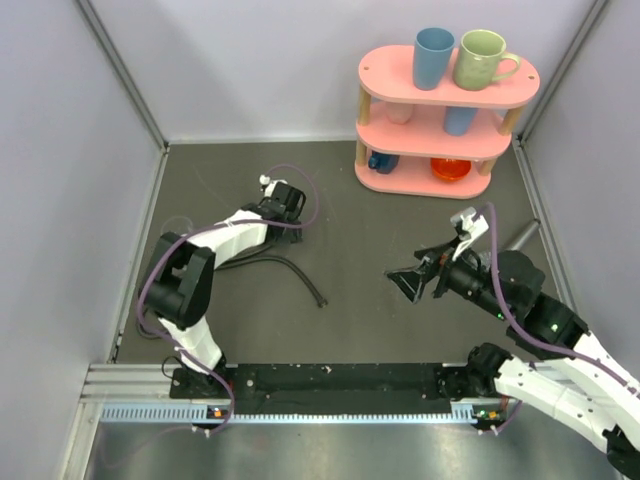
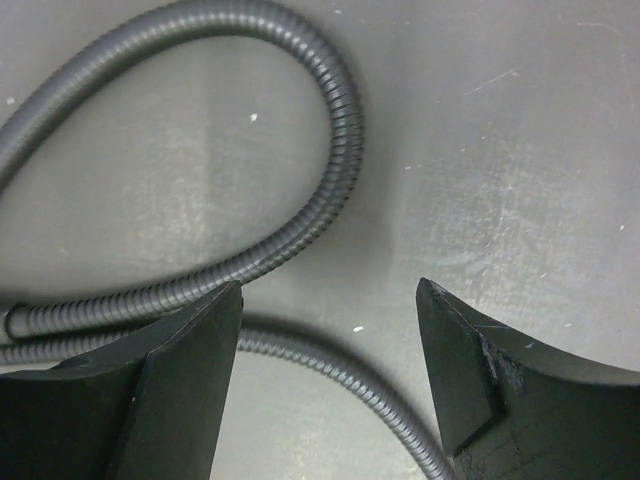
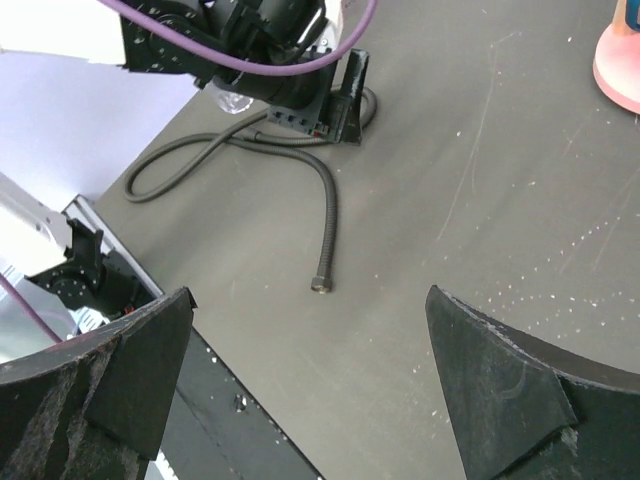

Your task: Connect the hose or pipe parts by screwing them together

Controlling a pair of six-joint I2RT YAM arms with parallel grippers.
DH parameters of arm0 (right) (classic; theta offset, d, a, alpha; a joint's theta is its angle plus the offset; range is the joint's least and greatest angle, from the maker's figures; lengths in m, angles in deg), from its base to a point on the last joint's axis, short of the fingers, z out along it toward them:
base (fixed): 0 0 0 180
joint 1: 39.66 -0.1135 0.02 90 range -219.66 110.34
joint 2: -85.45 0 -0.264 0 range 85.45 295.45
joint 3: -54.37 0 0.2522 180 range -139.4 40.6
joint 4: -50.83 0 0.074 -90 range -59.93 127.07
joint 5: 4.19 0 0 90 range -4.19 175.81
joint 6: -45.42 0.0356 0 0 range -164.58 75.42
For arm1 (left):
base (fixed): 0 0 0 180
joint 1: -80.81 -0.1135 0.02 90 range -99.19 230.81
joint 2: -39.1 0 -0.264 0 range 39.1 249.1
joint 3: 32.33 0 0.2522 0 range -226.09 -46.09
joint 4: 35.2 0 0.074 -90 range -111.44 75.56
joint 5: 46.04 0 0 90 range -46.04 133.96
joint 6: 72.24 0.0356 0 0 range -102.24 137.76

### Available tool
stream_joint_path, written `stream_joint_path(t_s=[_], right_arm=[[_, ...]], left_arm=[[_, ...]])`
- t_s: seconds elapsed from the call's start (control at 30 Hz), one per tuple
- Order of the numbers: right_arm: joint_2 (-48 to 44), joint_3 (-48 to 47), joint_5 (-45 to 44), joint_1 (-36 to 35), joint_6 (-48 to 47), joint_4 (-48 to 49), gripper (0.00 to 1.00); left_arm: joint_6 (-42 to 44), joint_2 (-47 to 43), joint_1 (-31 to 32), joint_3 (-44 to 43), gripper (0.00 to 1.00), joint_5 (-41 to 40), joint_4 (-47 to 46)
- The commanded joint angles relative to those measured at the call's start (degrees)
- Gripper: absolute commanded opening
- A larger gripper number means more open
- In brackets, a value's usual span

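Note:
The dark-grey ribbed hose (image 2: 340, 150) lies in loops on the dark table. One stretch of the hose (image 1: 290, 265) runs between the fingers of my left gripper (image 2: 330, 290), which is open and low over it without touching. The left gripper (image 1: 283, 205) is at the back left. The hose's metal end fitting (image 3: 321, 285) lies free toward the middle, ahead of my right gripper (image 3: 310, 298). The right gripper (image 1: 415, 282) hovers wide open and holds nothing. A grey handle (image 1: 526, 234), likely the shower head's, shows behind the right arm; its face is hidden.
A pink three-tier shelf (image 1: 445, 110) stands at the back right with mugs on top and cups and an orange bowl below. Grey walls close in the left, right and back sides. A black rail (image 1: 330, 382) runs along the near edge.

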Motion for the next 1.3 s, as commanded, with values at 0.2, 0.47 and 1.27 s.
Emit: stream_joint_path(t_s=[0.2, 0.47, 1.27], right_arm=[[-3.38, 1.31, 0.17, 0.49, -2.31, 1.18, 0.99], [-3.38, 1.66, 0.26, 0.49, -2.23, 1.18, 0.99], [-2.15, 1.39, -6.07, 0.49, -0.21, 0.82, 0.99]], left_arm=[[8.02, 6.86, -0.15, -7.29, 0.76, 4.04, -2.49], [13.83, 9.41, -1.74, -9.05, 0.77, 5.61, -1.71], [14.10, 10.12, 13.90, -9.93, 0.45, 29.87, -12.16]])
